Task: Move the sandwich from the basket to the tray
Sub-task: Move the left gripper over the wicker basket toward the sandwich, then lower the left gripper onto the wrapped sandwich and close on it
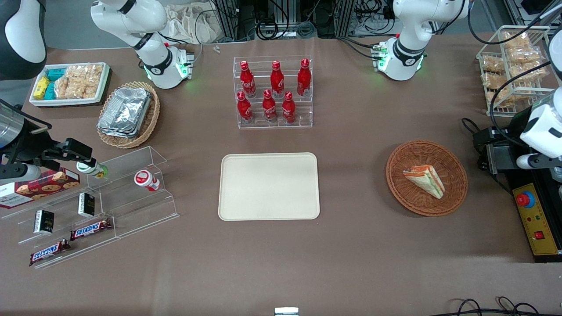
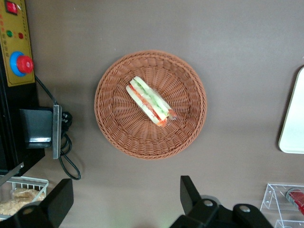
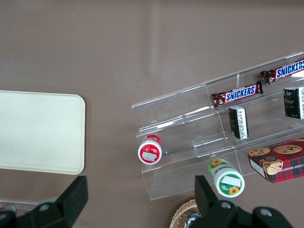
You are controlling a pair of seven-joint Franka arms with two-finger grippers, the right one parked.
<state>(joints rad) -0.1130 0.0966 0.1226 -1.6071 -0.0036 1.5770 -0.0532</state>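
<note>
The sandwich (image 1: 426,179), a white bread wedge with orange and green layers, lies in the reddish-brown wicker basket (image 1: 456,175) toward the working arm's end of the table. The wrist view shows the sandwich (image 2: 149,100) in the middle of the basket (image 2: 109,118). My left gripper (image 2: 123,202) is open and empty, high above the bare table just outside the basket's rim. Its wrist (image 1: 542,131) hangs beside the basket. The cream-beige tray (image 1: 268,186) lies empty mid-table; its edge shows in the wrist view (image 2: 292,118).
A yellow-and-black control box with a red button (image 1: 533,215) lies beside the basket. A clear rack of red bottles (image 1: 274,94) stands farther from the camera than the tray. A wire snack rack (image 1: 513,66), acrylic shelves (image 1: 101,197) and a foil-filled tan basket (image 1: 127,114) line the table's ends.
</note>
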